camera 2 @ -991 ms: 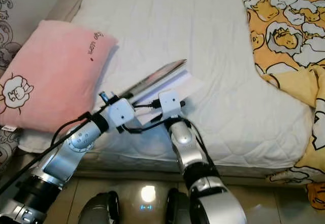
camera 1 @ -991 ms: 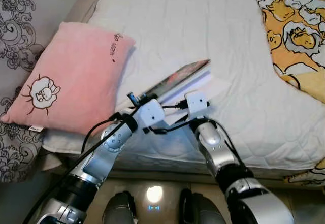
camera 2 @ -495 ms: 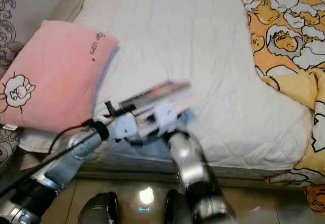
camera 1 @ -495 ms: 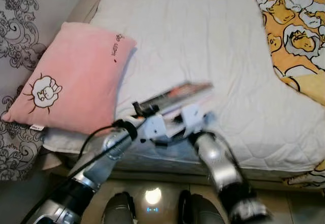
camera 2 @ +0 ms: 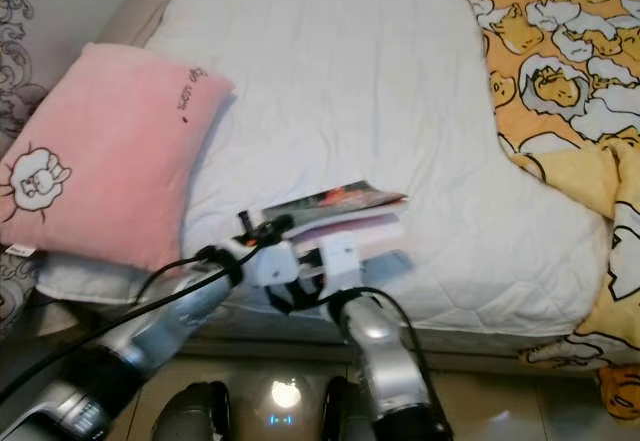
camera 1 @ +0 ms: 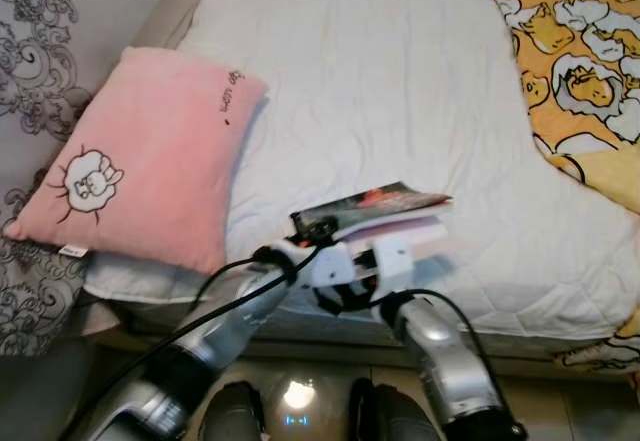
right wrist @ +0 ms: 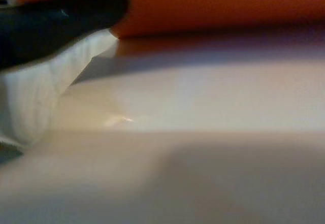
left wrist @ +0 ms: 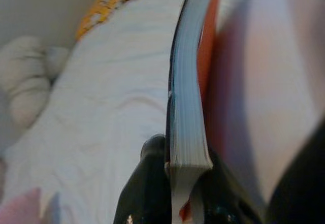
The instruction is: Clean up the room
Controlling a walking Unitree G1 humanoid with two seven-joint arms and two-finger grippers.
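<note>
Glossy book (camera 1: 372, 201) at the bed's (camera 1: 400, 71) near edge, over a pale book (camera 1: 400, 233). Left gripper (left wrist: 175, 183) clamped on its edge; right gripper (camera 1: 395, 261) just beside, fingers unreadable. Lift level, keeping pages together.

White quilted mattress (camera 1: 380, 71) with faint stitched lines. Pink pillow (camera 1: 140, 151) bearing a small white sheep cartoon outlined in dark thread, plus a line of dark lettering near one corner. Orange-yellow blanket (camera 1: 575, 61) printed with white and yellow cartoon eggs. Grey-white curtain (camera 1: 30, 21) covered in black floral scrollwork. Dark glossy book (camera 1: 372, 201) cover with red and pale patches; orange-red underside and pale blue-white page edges in the left wrist view. Pale pinkish-white book (camera 1: 405, 233) beneath. Silver arms with black cables and white wrist blocks; black fingers (left wrist: 147, 193) against the page edges. Beige floor tiles (camera 1: 300, 381) below.
</note>
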